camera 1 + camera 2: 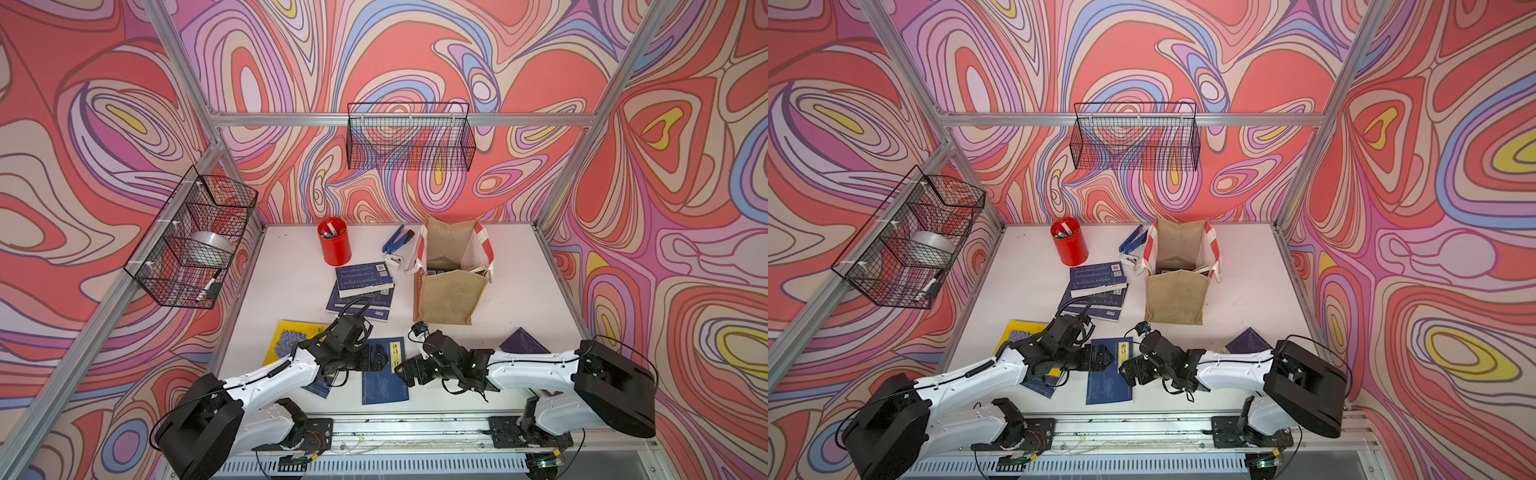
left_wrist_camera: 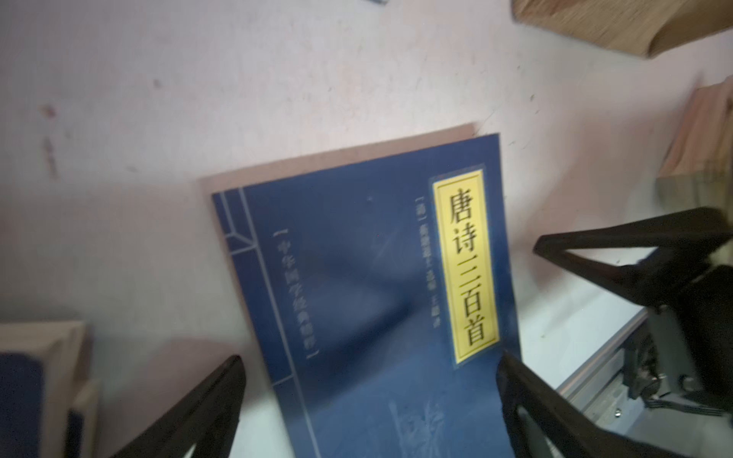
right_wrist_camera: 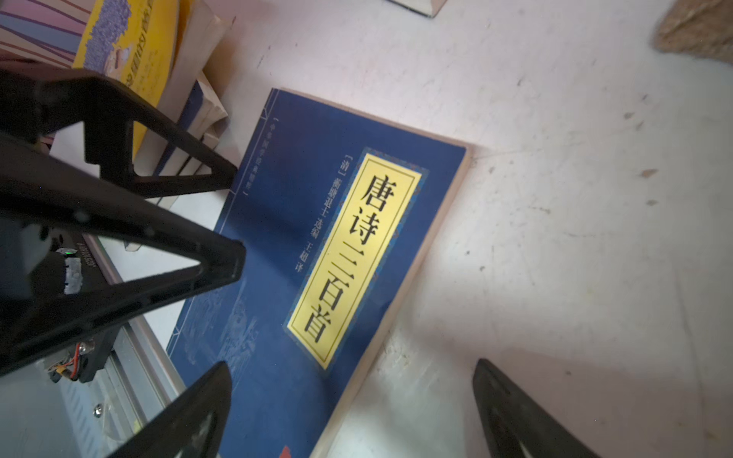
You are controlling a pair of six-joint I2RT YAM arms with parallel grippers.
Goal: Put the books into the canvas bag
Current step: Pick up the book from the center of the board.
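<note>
Navy book (image 1: 384,372) with the yellow title label lies flat, cover up, near the front edge of the table (image 1: 519,291); both top views show it (image 1: 1108,374). I have the left gripper (image 1: 376,358) over its left edge and the right gripper (image 1: 405,370) over its right edge, tips near each other above the cover. Both sets of jaws stand wide apart, nothing held.

Left wrist view: the book (image 2: 377,297) runs between the jaws of the left gripper (image 2: 371,368), one jaw over bare table, one over the cover by the label. Right wrist view: same book (image 3: 317,257); the right gripper (image 3: 352,368) has one jaw over the cover and one over table past the page edge. Contact with the cover: can't tell from either view.

Bag (image 1: 451,291) stands upright, mouth open, behind the right gripper, well apart from the book. Pale strip inside it, can't tell what.

Other books:
- stack (image 1: 363,284) of three navy ones left of the bag, near the red cup (image 1: 334,241)
- yellow book (image 1: 286,340) partly under my left arm, a navy corner (image 1: 318,388) poking out beneath the same arm
- another navy one (image 1: 523,343) partly under my right arm

All of these lie on the table, outside the bag.
</note>
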